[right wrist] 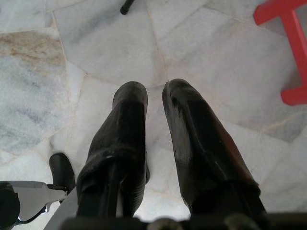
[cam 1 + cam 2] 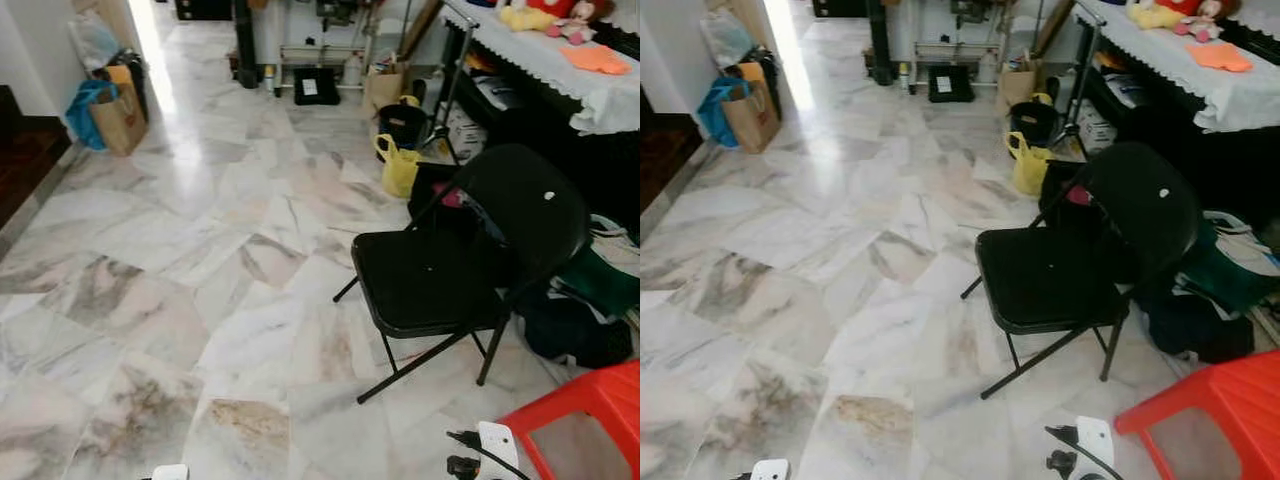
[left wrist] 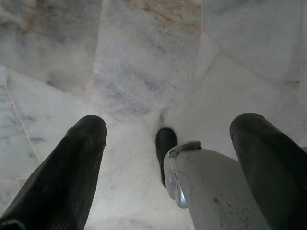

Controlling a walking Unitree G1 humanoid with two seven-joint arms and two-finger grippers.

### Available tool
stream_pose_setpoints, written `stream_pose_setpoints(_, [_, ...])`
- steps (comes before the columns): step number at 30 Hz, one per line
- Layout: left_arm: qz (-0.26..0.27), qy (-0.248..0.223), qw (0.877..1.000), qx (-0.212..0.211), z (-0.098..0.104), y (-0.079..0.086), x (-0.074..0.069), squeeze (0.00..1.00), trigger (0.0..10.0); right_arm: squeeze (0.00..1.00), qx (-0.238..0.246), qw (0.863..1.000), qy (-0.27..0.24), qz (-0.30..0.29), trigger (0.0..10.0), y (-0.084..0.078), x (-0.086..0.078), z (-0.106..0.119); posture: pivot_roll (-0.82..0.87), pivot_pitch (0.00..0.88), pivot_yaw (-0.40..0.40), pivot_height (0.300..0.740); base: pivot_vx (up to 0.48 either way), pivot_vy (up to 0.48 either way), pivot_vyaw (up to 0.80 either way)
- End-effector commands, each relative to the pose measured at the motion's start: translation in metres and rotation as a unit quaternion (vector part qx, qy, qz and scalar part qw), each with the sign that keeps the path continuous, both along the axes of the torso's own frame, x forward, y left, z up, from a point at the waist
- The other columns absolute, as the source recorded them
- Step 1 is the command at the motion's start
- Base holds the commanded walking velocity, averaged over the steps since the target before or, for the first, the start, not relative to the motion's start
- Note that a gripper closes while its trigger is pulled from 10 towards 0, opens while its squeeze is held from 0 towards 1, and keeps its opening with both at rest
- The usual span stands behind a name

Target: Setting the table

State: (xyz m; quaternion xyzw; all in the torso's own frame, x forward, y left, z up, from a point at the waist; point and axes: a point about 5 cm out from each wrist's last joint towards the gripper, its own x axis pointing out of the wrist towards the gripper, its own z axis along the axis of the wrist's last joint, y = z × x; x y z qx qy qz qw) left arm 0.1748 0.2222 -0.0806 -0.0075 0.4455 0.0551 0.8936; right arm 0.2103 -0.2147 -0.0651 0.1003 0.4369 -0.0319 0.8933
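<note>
Open marble floor (image 2: 180,260) on the left; black folding chair (image 2: 450,260) and red stool (image 2: 585,415) block the right

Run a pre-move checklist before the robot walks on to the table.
1. Left end effector free of load: ok, fingers apart over bare floor.
2. Right end effector free of load: ok, fingers nearly together, nothing between.
3. Path ahead: not ok, black folding chair stands before the robot on its right.
4. Red stool close at its right: not ok, keep off.
5. Table reachable: cannot tell, bags lie beside it.
6. Marble floor to the left: ok, open.
</note>
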Motion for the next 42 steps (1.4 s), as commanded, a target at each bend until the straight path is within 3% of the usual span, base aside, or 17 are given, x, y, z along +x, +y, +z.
stream_pose_setpoints(1, [-0.002, 0.016, 1.000, -0.001, -0.004, -0.001, -0.009, 0.00, 10.0, 0.00, -0.004, 1.000, 0.010, -0.001, 10.0, -0.003, -0.005, -0.002, 0.09, 0.031, -0.035, 0.740, 0.000, 0.000, -0.79])
stream_pose_setpoints(19, [-0.016, 0.021, 1.000, 0.005, -0.006, -0.001, -0.012, 0.00, 10.0, 0.00, -0.005, 1.000, 0.013, 0.004, 10.0, -0.003, -0.006, -0.003, 0.10, 0.064, -0.039, 0.740, 0.000, 0.000, -0.79])
stream_pose_setpoints(42, [-0.031, 0.007, 0.999, 0.016, -0.001, -0.003, -0.002, 0.00, 10.0, 0.00, -0.005, 1.000, 0.013, 0.006, 10.0, -0.003, -0.004, -0.002, 0.10, 0.078, -0.040, 0.740, 0.000, -0.068, -0.79])
